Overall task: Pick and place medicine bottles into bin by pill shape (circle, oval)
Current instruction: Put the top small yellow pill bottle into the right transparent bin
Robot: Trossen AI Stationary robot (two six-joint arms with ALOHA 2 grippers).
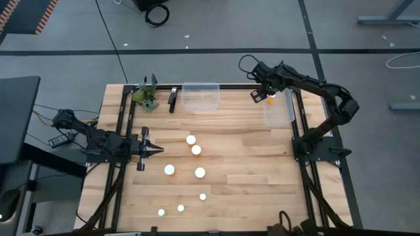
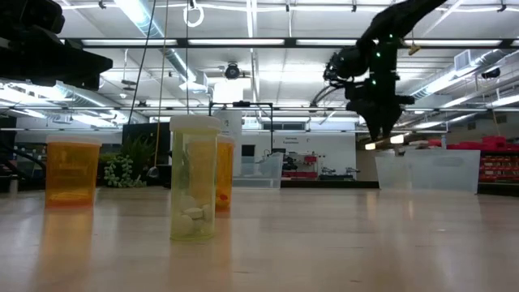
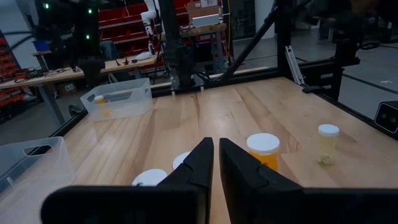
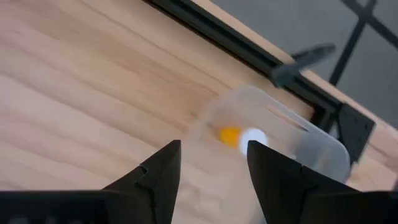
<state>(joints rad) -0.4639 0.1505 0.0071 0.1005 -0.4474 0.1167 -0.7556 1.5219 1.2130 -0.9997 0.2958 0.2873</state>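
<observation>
**Sorting bottles: a drop into the right-hand bin.**
Left of the clear bin (image 1: 279,108), our left gripper (image 1: 156,149) waits with fingers together, empty, beside seven medicine bottles (image 1: 196,150) standing on the desk (image 1: 262,170); over the bin, our right gripper (image 1: 260,96) has fingers spread, holding nothing, one bottle (image 4: 241,137) lying inside, apparently released there.

My two arms were dark, near-black, built of jointed segments. My left arm (image 1: 92,137) sat on a black base plate, with cables trailing off its rear end. My left gripper (image 3: 215,163) had two matte black wedge-shaped fingers tapering to narrow tips. My right arm (image 1: 315,88) carried a looped black cable near the wrist. My right gripper (image 4: 211,171) showed the same black angular fingers, with a small green light glowing on the arm in the low view.
</observation>
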